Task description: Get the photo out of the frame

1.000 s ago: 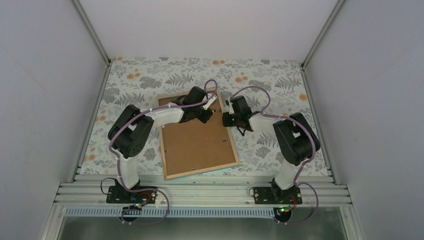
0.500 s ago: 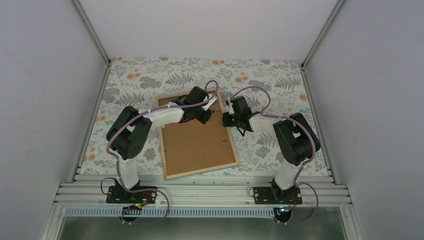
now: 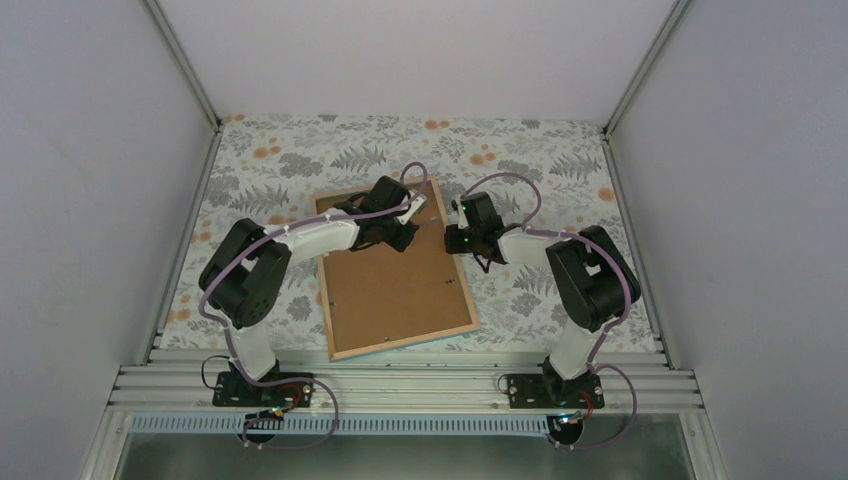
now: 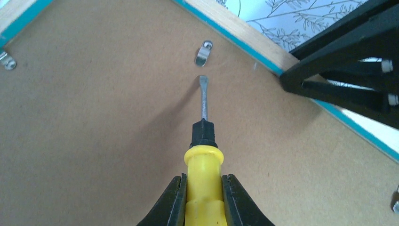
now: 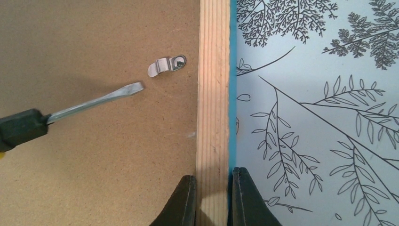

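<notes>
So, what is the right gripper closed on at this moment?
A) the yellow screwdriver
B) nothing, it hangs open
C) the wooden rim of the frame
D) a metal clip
C: in the right wrist view the right gripper clamps the frame by its wood rim, one finger on each side; the screwdriver is in the left gripper.

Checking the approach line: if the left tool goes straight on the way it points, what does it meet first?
Probably the metal clip: the screwdriver held in the left tool points its tip at it, just short. Tip height over the backing board is unclear.
</notes>
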